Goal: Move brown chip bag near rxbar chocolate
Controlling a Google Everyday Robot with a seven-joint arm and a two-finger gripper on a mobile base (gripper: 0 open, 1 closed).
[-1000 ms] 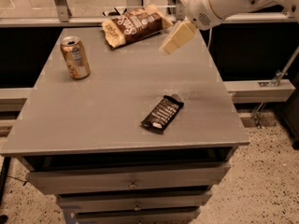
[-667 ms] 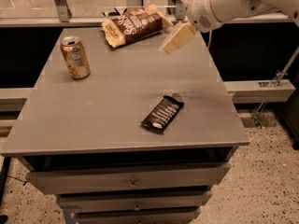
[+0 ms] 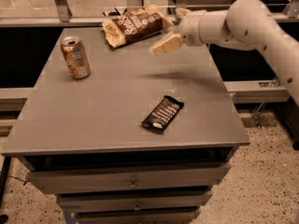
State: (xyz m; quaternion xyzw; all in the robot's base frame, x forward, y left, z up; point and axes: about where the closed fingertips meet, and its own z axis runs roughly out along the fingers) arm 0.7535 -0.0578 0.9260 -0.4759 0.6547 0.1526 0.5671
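One gripper (image 3: 174,29) beside brown chip bag (image 3: 135,24), fingers (image 3: 166,45) apart, far finger partly hidden

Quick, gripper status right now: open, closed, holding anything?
Gripper: open. It is over the far side of the table, by the right end of the brown chip bag.
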